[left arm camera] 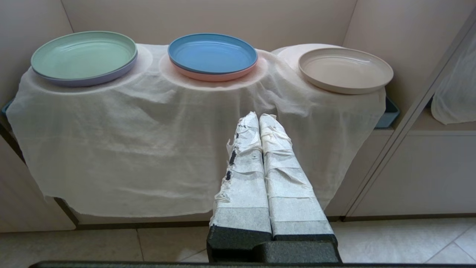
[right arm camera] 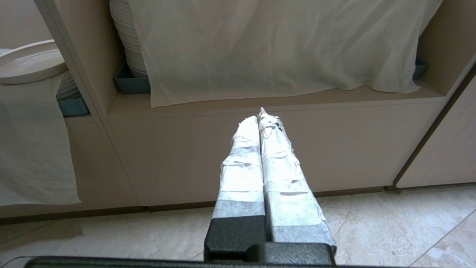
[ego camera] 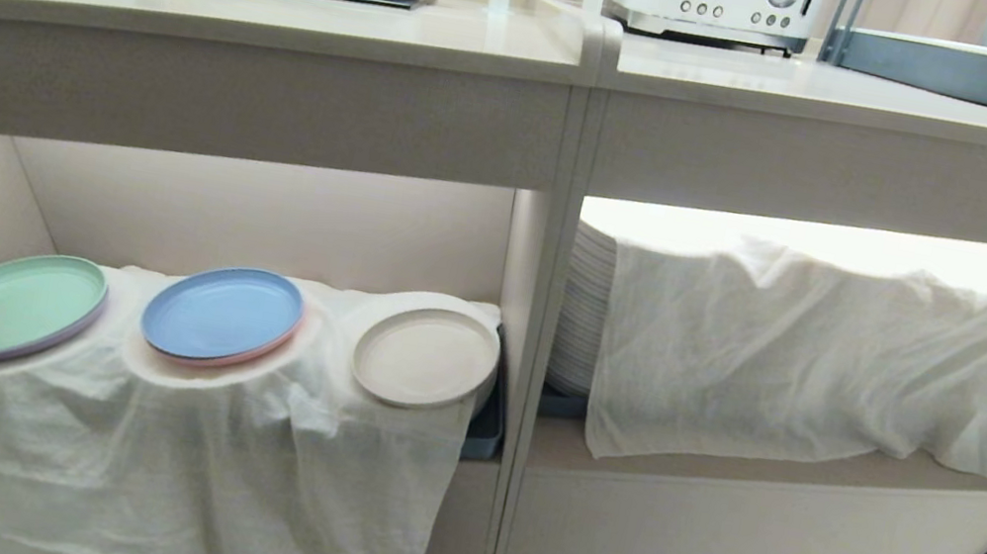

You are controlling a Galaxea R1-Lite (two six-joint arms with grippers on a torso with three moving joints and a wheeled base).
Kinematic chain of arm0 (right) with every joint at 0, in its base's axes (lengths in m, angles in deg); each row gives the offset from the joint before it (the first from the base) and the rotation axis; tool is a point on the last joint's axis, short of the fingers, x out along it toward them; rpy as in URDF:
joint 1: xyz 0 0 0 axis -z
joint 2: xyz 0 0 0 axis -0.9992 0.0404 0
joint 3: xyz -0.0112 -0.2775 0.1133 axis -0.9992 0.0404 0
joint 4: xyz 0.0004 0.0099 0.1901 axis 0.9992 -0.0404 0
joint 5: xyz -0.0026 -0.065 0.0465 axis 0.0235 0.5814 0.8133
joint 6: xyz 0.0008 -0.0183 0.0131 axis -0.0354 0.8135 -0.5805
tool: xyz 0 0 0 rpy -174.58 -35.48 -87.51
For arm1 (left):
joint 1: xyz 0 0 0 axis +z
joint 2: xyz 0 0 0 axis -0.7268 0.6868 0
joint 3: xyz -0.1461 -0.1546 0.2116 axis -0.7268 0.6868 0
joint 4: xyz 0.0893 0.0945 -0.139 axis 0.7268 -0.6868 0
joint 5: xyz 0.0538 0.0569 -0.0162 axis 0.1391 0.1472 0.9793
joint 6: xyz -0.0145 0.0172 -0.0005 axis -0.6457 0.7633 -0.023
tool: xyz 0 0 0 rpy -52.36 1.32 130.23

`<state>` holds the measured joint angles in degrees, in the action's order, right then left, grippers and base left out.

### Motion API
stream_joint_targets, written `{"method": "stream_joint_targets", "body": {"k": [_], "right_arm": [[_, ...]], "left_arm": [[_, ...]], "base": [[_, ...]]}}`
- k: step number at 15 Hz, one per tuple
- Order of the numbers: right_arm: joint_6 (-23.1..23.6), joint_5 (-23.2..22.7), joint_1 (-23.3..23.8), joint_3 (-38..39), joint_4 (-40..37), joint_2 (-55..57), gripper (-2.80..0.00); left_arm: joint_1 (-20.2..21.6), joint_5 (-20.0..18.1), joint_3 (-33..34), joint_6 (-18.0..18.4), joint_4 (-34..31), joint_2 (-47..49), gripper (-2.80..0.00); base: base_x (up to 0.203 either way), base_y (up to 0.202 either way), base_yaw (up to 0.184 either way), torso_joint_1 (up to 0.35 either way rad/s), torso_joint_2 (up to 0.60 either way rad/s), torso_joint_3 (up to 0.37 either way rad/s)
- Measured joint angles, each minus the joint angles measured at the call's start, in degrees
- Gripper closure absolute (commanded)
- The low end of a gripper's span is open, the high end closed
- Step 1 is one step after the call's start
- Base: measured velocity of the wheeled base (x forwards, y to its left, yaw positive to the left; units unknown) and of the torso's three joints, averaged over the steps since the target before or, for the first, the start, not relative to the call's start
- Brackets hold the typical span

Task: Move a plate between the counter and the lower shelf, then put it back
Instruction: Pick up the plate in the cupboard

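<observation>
Plate first: the round matte cream plate (ego camera: 425, 356) with its low raised rim sits at the right end of the lower shelf (ego camera: 264, 209), on the white cloth (ego camera: 153, 451) draped over hidden stacks. Going left to right along that cloth I see a mint-green plate (ego camera: 14, 305), a blue plate (ego camera: 223, 313), then mine, well below the pale beige bench (ego camera: 248, 5). I judge it light, stiff and a little slick, likely plastic, so it should not chip easily. It overhangs the cloth edge toward me, and that front rim looks like the place to pinch. The soft cloth may drag along. My left gripper (left arm camera: 259, 121) hangs before the shelf, taped fingers pressed together; my right gripper (right arm camera: 261, 119) faces the neighbouring bay, also together, empty.
</observation>
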<state>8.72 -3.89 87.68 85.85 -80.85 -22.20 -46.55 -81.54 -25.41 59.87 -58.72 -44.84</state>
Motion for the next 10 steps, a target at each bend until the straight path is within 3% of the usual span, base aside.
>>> {"method": "stream_joint_targets", "body": {"k": [10], "right_arm": [[0.0,0.0,0.0,0.0,0.0,0.0,0.0]], "left_arm": [[0.0,0.1,0.0,0.0,0.0,0.0,0.0]], "base": [[0.0,0.0,0.0,0.0,0.0,0.0]]}}
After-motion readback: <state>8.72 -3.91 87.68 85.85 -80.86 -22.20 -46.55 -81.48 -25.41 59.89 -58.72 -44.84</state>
